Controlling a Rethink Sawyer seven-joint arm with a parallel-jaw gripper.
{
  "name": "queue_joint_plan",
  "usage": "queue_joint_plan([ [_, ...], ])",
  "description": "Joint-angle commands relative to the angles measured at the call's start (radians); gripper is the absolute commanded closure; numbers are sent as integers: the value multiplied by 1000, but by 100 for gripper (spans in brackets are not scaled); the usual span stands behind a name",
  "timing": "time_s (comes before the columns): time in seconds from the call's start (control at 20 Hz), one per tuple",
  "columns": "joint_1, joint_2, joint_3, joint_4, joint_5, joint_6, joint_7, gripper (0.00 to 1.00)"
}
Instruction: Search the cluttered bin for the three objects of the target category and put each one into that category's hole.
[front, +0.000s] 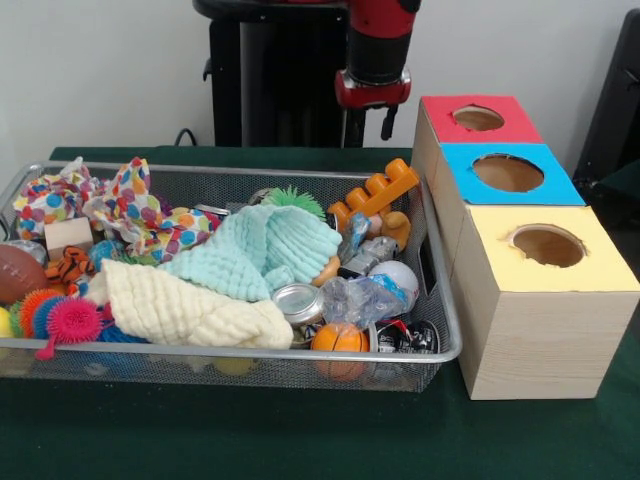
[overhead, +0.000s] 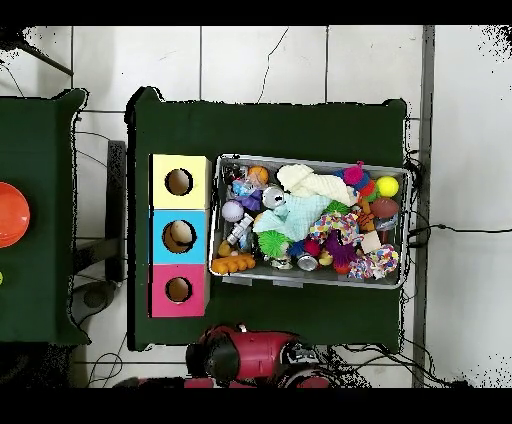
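Note:
A wire mesh bin (front: 448, 330) (overhead: 215, 262) is heaped with clutter. On top lie a mint cloth (front: 262, 250) (overhead: 283, 216) and a cream cloth (front: 180, 308) (overhead: 312, 182). A spotted cloth (front: 140, 212) lies at the bin's left end. Beside the bin stand three wooden boxes with round holes, topped red (front: 470, 120) (overhead: 178, 290), blue (front: 508, 172) (overhead: 179, 236) and yellow (front: 548, 246) (overhead: 179, 182). Something tan shows inside the blue hole from overhead. The red arm hangs behind the table, and its gripper (front: 370, 118) is away from the bin and hard to make out.
In the bin I also see an orange plastic toy (front: 378, 194), a small basketball (front: 338, 338), a tin can (front: 298, 300), a white ball (front: 398, 274), a pink spiky ball (front: 72, 320), a brown football (front: 16, 272) and a wooden block (front: 68, 234). An orange dish (overhead: 10, 214) sits on a side table.

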Motion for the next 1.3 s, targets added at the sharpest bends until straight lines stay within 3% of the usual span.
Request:
queue_joint_plan([
  [0.05,14,193,-13,-216,-7,-170,152,0],
  [0.65,-5,297,-43,-290,-9,-254,144,0],
  [1.3,-81,327,-42,-330,-83,-242,117,0],
])
